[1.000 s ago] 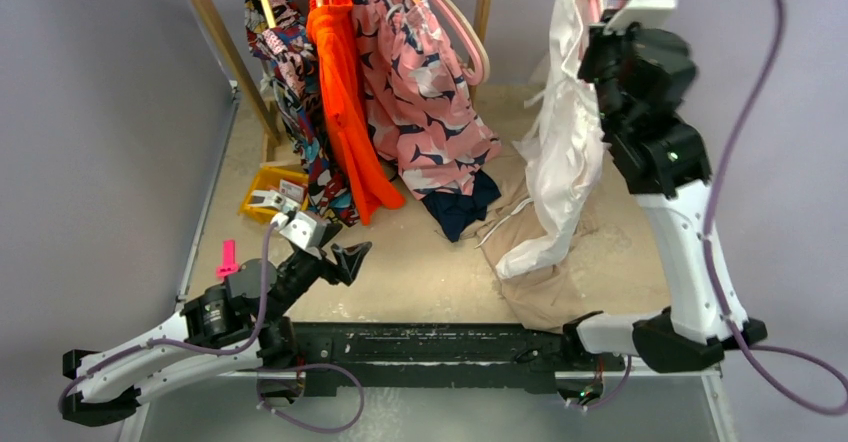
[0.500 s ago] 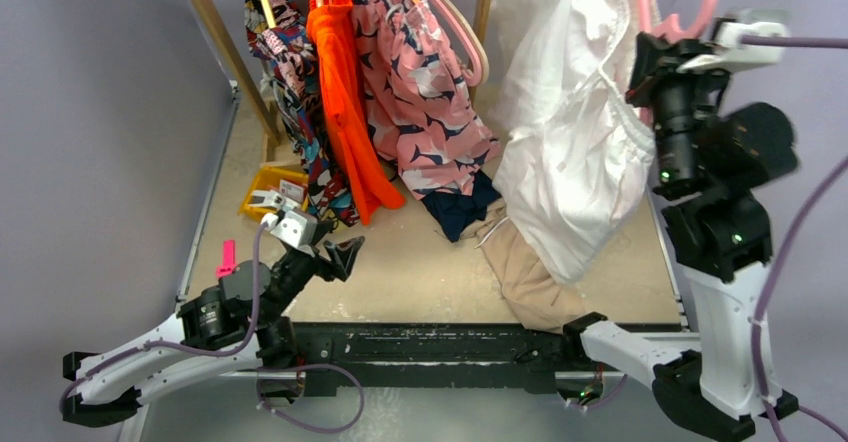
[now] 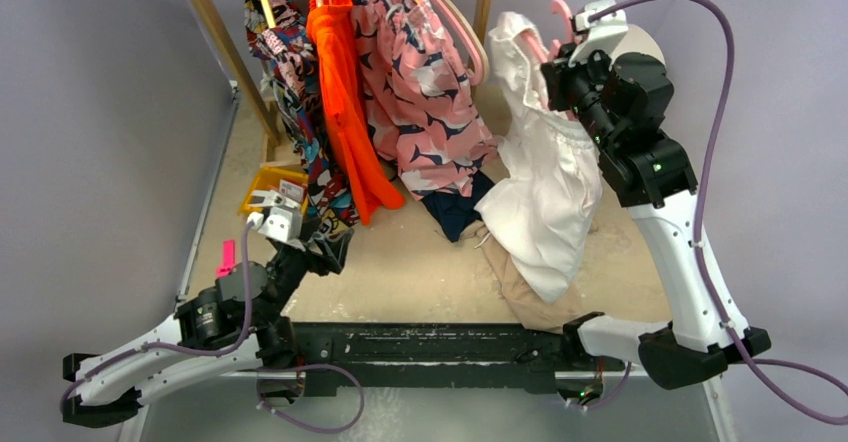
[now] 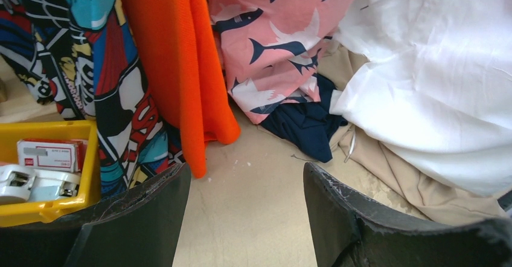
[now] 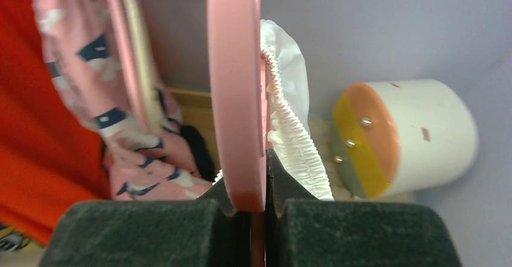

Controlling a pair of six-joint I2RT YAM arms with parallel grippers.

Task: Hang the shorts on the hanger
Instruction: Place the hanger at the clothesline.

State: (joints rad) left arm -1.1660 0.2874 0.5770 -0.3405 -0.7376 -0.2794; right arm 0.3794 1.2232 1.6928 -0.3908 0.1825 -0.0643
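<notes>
The right claw [image 5: 258, 202] is pressed together on the pink hanger [image 5: 235, 98], pinching its slim bar and holding it high at about 1 o'clock over the bench [image 3: 420, 262]. The white shorts [image 3: 545, 187] hang from the hanger with the gathered waistband draped over it (bunched just beside the bar in the wrist view). Their lower end sits over a tan garment [image 3: 530, 302] at 5 o'clock. The left claw [image 4: 247, 176] is spread, holding nothing, low at 8 o'clock, facing an orange garment [image 4: 175, 67] and a yellow bin [image 4: 89, 164].

No legible text — box label [image 4: 45, 155] too blurred.
</notes>
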